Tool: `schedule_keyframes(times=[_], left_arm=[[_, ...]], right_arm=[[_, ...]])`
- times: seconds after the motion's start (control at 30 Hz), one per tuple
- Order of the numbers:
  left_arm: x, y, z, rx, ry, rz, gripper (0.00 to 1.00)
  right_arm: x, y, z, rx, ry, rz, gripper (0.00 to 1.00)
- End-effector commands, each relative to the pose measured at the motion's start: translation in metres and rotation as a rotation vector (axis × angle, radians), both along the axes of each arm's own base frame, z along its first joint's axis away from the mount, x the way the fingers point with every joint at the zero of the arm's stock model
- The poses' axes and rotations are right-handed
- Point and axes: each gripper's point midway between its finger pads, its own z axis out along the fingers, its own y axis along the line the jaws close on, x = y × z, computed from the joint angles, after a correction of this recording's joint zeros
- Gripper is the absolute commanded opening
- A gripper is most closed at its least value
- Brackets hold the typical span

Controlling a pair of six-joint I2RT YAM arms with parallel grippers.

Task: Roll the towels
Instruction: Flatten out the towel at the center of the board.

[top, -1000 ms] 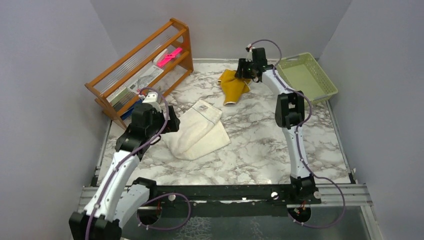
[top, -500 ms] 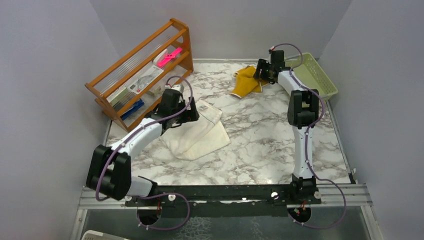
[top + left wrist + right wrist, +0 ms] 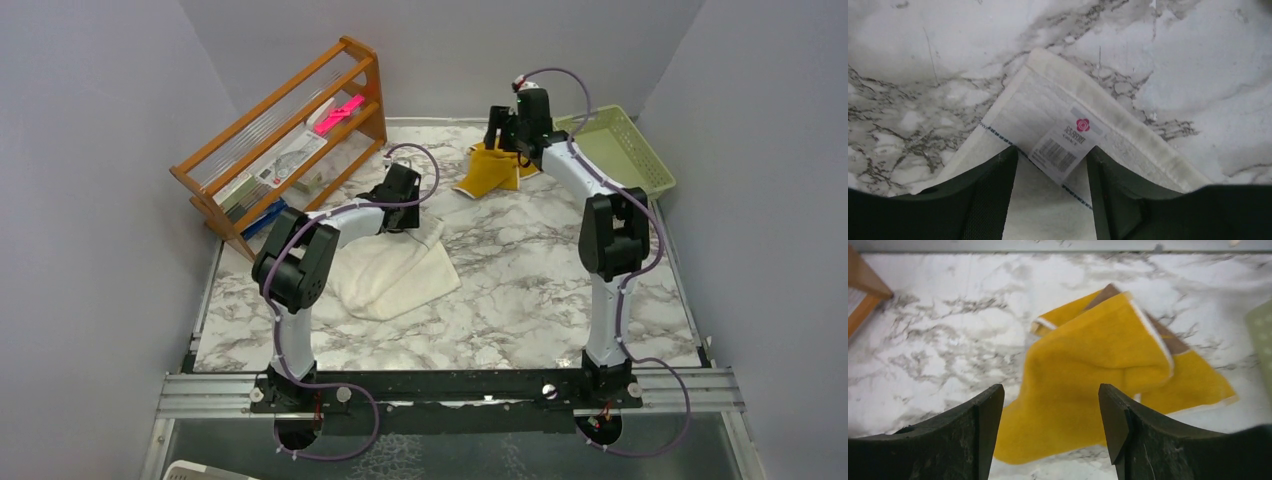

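The cream-white towel [image 3: 395,272] lies folded left of centre on the marble table. My left gripper [image 3: 404,208] is open over its far corner. In the left wrist view the fingers [image 3: 998,185] straddle the towel [image 3: 1128,135] at its paper label [image 3: 1068,145], close to the cloth. The mustard-yellow towel [image 3: 488,172] lies crumpled at the back, with a strip of its brown face [image 3: 1170,340] showing. My right gripper [image 3: 506,142] is open and empty just above it. The yellow cloth [image 3: 1093,360] fills the space between and beyond the fingers [image 3: 1120,420].
A wooden rack [image 3: 280,140] holding a pink item [image 3: 340,112] and papers stands at the back left, its corner also in the right wrist view [image 3: 863,290]. A green basket [image 3: 612,150] sits at the back right, close to the yellow towel. Grey walls enclose the table.
My left arm has stretched forward from the near left to the cream towel's far corner. The yellow towel has shifted a little to the right and bunched up, and my right gripper has stayed over it.
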Motion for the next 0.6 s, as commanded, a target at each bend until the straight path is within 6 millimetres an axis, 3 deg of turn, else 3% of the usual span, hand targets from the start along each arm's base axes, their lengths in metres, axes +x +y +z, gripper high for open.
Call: schedule_keyframes(times=[0.0,0.1,0.13,0.27,0.33,0.37,0.43,0.47,0.57], left_arm=[[0.01,0.005,-0.006,0.076,-0.015,0.011,0.45],[0.007,0.005,-0.01,0.077,-0.012,-0.003,0.17],[0.006,0.004,-0.011,0.077,-0.009,-0.011,0.03],[0.005,0.003,0.006,0.067,-0.029,-0.026,0.0],[0.005,0.004,0.028,0.058,-0.061,-0.031,0.0],[0.005,0.005,0.044,0.051,-0.088,-0.033,0.0],[0.003,0.009,0.077,0.034,-0.152,-0.033,0.0],[0.0,0.01,0.096,0.017,-0.191,-0.035,0.0],[-0.013,0.015,0.155,-0.049,-0.306,-0.048,0.0]], right_arm=[[-0.026,0.012,-0.038,-0.085,0.059,0.016,0.7],[-0.033,0.011,-0.067,-0.087,0.103,0.005,0.7],[-0.034,0.01,-0.078,-0.096,0.123,0.003,0.7],[-0.028,0.007,-0.109,-0.119,0.159,-0.016,0.68],[-0.021,0.008,-0.121,-0.123,0.164,-0.023,0.58],[-0.016,0.009,-0.128,-0.125,0.168,-0.024,0.47],[0.004,0.012,-0.126,-0.124,0.143,-0.022,0.11],[0.014,0.012,-0.127,-0.125,0.13,-0.025,0.02],[0.056,0.005,-0.109,-0.125,0.05,-0.058,0.01]])
